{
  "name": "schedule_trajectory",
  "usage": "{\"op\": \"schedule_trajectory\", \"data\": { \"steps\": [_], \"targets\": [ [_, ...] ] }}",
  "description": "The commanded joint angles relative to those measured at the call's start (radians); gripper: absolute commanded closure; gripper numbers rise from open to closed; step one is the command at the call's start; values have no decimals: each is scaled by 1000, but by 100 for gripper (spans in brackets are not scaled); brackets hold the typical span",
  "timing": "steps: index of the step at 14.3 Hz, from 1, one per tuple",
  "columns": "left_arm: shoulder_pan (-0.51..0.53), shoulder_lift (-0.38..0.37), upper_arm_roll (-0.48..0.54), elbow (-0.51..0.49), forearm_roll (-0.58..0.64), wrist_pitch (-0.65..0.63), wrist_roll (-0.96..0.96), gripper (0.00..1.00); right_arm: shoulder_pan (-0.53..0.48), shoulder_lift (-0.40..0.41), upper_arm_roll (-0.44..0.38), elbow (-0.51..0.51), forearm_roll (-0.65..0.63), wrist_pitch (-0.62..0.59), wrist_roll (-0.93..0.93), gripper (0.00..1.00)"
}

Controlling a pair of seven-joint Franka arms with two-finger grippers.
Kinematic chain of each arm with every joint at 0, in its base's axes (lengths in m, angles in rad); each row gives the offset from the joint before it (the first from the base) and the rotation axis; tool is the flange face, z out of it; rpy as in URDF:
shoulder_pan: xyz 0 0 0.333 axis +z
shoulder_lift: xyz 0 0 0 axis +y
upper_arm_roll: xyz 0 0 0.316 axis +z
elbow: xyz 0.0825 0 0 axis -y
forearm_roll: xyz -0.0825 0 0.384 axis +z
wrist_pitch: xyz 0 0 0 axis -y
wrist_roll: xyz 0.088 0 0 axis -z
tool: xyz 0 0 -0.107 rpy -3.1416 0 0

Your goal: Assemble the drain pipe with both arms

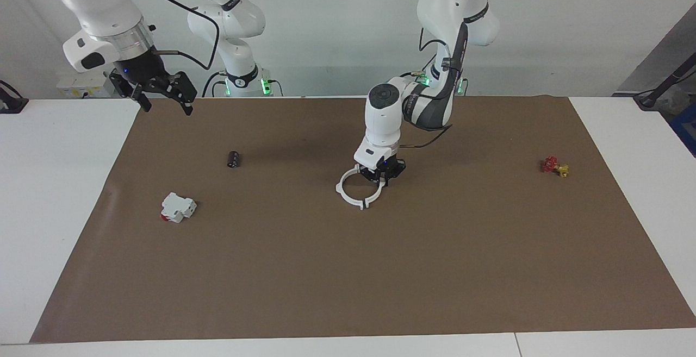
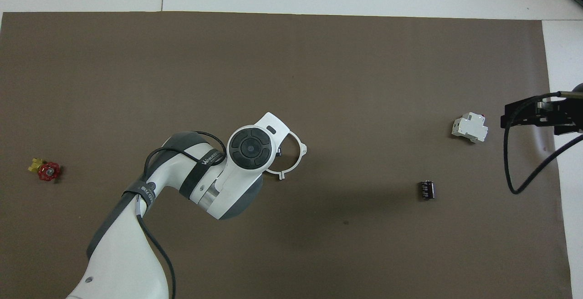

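Facing view, read from frame left to frame right. Right claw (image 1: 163, 96) hangs in the upper left of the frame, over the corner of the brown mat (image 1: 348, 270), fingers spread apart and holding nothing; that arm waits.

Lower left of centre: white boxy block with a red mark (image 1: 177, 207) lies on the mat. Up and to the right of it, a small black cylinder (image 1: 234, 159) lies apart from everything else.

Frame centre: drain pipe (image 1: 353, 188), two white half-ring arcs, lies flat on the mat as a ring with outward tabs; a small gap shows between the tabs at its lower edge. Left claw (image 1: 382, 175) is down at the ring's upper right rim, clenched on that arc. Left arm descends to it from the top centre of the frame.

Frame right: small red and yellow valve (image 1: 555, 167) sits on the mat, well apart from the ring. White desk (image 1: 631, 145) shows bare past the mat's edge.

Overhead view: the left arm's wrist covers part of the ring (image 2: 291, 153); only the arc toward frame right shows.
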Motion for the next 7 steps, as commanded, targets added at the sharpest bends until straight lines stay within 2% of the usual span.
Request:
{"op": "schedule_trajectory", "data": {
  "steps": [1,7],
  "targets": [
    [-17,-18,14,-28,28,13,-24,100,-12,-5,7,-9,-12,1,-11,0],
    [-5,-18,15,-7,31,-7,-24,100,-9,-7,8,-7,0,3,-17,0]
  ]
}}
